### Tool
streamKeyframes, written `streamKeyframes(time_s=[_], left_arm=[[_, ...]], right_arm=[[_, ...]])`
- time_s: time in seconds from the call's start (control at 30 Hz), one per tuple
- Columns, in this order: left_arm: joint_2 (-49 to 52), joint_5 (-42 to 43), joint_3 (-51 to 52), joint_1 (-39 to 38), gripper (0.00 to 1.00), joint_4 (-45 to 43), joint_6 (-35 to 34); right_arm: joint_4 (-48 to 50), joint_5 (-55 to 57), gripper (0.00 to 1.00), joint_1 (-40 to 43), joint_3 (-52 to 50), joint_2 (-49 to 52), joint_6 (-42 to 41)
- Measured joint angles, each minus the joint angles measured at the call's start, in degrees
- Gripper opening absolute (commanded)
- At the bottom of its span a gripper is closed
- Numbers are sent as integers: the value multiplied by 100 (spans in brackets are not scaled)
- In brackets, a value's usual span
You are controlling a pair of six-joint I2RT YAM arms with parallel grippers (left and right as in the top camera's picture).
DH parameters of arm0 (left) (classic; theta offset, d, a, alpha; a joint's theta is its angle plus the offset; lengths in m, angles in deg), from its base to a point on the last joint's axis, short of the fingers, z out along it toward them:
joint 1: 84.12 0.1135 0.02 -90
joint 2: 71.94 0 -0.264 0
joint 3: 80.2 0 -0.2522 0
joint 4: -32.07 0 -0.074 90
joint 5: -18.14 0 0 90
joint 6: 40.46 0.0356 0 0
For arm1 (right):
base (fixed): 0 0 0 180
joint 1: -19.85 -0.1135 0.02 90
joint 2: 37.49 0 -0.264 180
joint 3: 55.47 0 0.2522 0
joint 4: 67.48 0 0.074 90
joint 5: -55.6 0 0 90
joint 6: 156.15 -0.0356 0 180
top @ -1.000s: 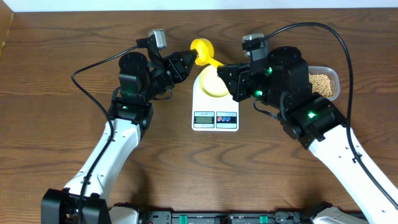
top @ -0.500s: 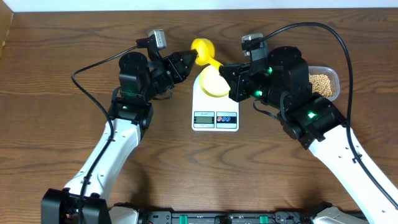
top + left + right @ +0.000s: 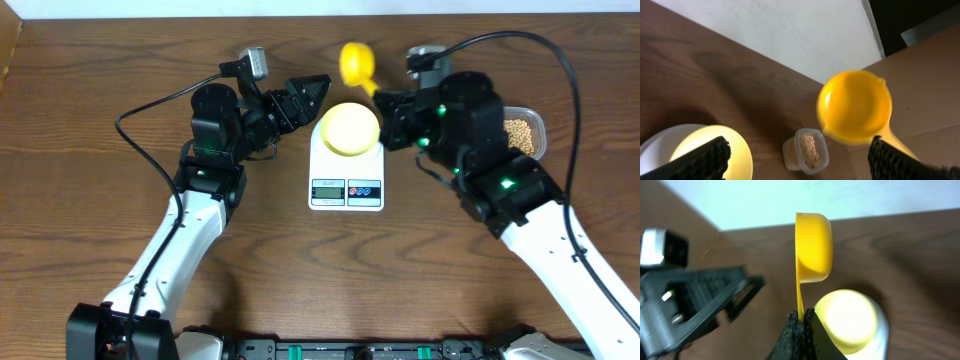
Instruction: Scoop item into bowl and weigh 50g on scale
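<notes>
Two grippers differed: right gripper [image 3: 801, 316] was clamped on the scoop [image 3: 813, 245] handle; left gripper [image 3: 315, 97] stood with jaws apart. Writing on the scale [image 3: 346, 169] display was too small to read.

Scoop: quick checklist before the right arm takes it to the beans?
1. Grip: right gripper shut on the scoop handle: ok.
2. Handover: left gripper open, apart from the scoop: ok.
3. Target: bowl sits on the scale, empty: ok.
4. Supply: beans in the tub beside the right arm: ok.
5. Scale display reading: cannot tell.
</notes>
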Motion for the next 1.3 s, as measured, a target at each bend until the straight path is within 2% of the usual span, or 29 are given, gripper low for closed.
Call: streamKeyframes(time_s=[0.2, 0.33, 0.47, 0.73, 0.9, 0.97, 1.03, 1.13, 1.3], left_arm=[[2, -2, 0, 0, 92, 70, 177], [0, -4, -2, 57, 93, 474, 525], [2, -2, -4, 339, 93, 1403, 826], [0, 81, -11, 605, 93, 3215, 2061], [-138, -450, -129, 544, 93, 4557, 2422], [-240, -966, -479, 291, 93, 5283, 2579], [-313, -1390, -715, -42, 93, 5543, 2638], [-363, -2105, -855, -785, 93, 5724, 2721], [-236, -2625, -850, -1502, 93, 6041, 2745]], right_arm=[[-208, 273, 1, 531, 2, -151, 284], [-640, 413, 1, 800, 4, -155, 525], [-1161, 651, 1, 986, 4, -155, 636], [-1499, 940, 1, 1499, 4, -155, 595], [-1504, 595, 1, 2017, 4, -170, 553], [-1499, 358, 1, 2245, 4, -240, 553], [-1491, 251, 1, 2380, 4, -348, 553], [-1462, 151, 1, 2562, 4, -562, 553], [-1587, 72, 1, 2830, 4, -769, 553]])
